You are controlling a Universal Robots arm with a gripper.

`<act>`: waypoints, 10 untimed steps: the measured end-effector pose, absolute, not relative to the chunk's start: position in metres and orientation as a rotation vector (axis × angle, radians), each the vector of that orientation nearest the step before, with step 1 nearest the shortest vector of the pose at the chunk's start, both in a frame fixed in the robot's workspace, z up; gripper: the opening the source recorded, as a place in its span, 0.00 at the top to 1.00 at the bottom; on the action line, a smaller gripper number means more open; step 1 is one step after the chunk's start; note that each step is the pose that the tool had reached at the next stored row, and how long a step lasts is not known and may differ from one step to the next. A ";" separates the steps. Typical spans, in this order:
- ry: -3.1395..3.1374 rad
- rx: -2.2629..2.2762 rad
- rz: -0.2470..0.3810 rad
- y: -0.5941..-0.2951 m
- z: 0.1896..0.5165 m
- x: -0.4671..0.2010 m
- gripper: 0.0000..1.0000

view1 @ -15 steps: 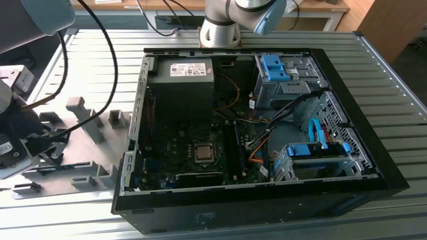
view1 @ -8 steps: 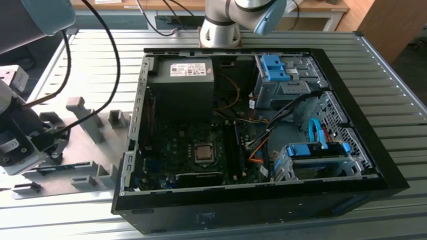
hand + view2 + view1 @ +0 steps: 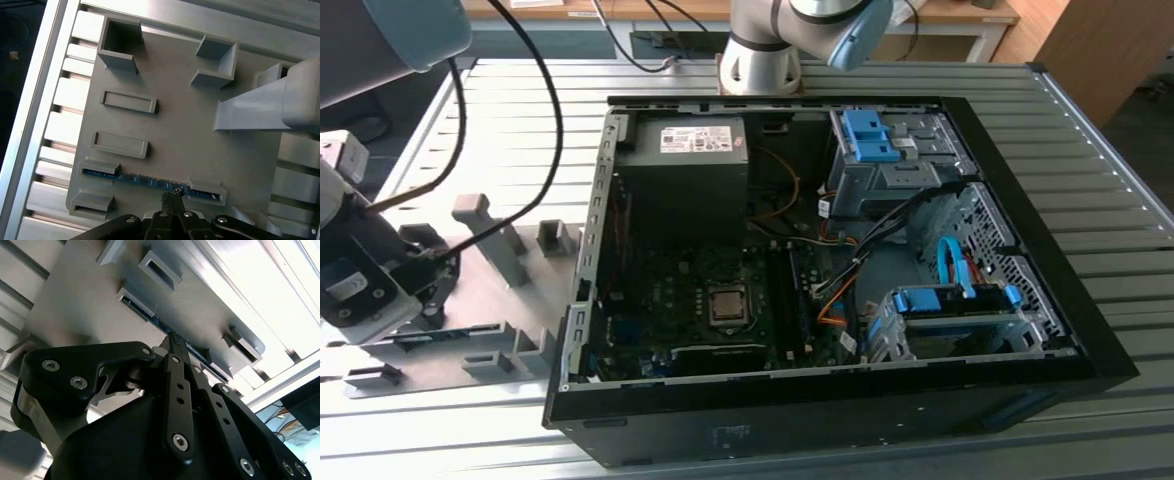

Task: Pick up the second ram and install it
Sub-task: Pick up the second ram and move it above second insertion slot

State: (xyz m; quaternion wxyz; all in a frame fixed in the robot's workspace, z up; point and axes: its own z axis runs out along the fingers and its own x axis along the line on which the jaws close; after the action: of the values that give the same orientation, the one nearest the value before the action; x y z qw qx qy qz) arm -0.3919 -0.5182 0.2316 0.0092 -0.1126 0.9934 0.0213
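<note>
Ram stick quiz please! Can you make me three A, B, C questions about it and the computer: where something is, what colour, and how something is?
1. Where is the ram stick?
A. in the grey holder tray
B. inside the computer
C. on the floor

2. What colour is its board?
A. red
B. blue
C. yellow

3. The computer case is
A. shut
B. wrapped up
C. open

Answers:
1 A, it stands between holder blocks on the tray, with the gripper right by it.
2 B, its edge shows blue.
3 C, the parts inside show.
</note>
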 end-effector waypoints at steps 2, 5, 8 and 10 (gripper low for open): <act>3.100 -0.380 0.067 -0.518 0.232 -0.392 0.90; 3.095 -0.421 0.067 -0.518 0.232 -0.392 0.90; 3.089 -0.464 0.067 -0.518 0.232 -0.392 0.90; 3.086 -0.491 0.068 -0.518 0.232 -0.392 0.90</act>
State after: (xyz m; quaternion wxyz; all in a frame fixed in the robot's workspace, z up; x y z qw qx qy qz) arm -0.3919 -0.5182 0.2317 0.0082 -0.1570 0.9873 0.0216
